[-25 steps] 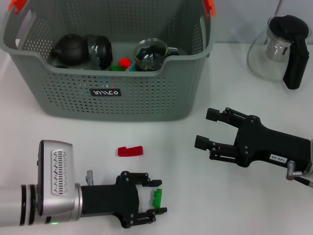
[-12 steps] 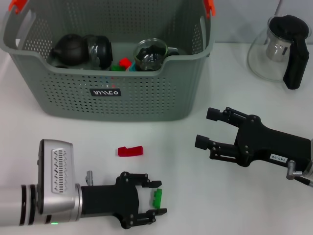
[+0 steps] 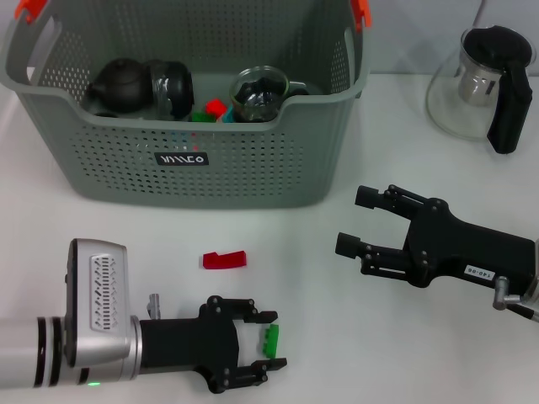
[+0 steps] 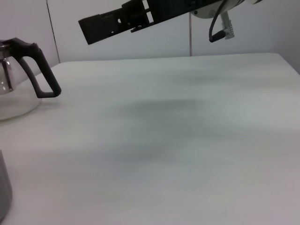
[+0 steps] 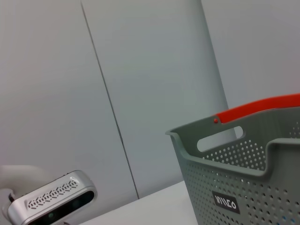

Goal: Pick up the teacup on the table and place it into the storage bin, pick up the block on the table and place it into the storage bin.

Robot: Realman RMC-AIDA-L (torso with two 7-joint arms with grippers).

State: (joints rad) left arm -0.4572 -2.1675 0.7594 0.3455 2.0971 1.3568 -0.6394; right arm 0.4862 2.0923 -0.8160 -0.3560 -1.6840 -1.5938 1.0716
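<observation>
On the white desk (image 3: pixel 118 219) the left end effector (image 3: pixel 268 341) lies low at the near edge, its black fingers (image 3: pixel 253 310) spread with a small green block (image 3: pixel 270 339) standing between the tips; whether the pads touch the block cannot be told, but the gap looks wider than the block. A red block (image 3: pixel 224 259) lies on the desk a little farther away and to the left of the green one, between the left end effector and the storage bin (image 3: pixel 194 160). The grey perforated storage bin sits at the far left, with orange handle clips (image 3: pixel 30 8) at its upper corners and a black label (image 3: pixel 183 158) on its near wall. Inside it rest a dark teapot (image 3: pixel 118 84), a dark round cup (image 3: pixel 172 86) just beside it, a clear glass teacup (image 3: pixel 259 93) toward the right, and coloured blocks (image 3: pixel 210 111) between them. The right end effector (image 3: pixel 358 220) hovers over the desk to the right of the bin, near its front right corner, its two fingers spread apart and holding nothing. At the far right stands a glass carafe (image 3: pixel 472 88) with a black handle, well apart from the bin. In the left wrist view the carafe's handle (image 4: pixel 38 69) shows at the edge and the right arm (image 4: pixel 140 16) crosses above the bare desk surface. In the right wrist view the bin wall (image 5: pixel 243 187) and the left arm's silver wrist housing (image 5: pixel 51 204) appear.
</observation>
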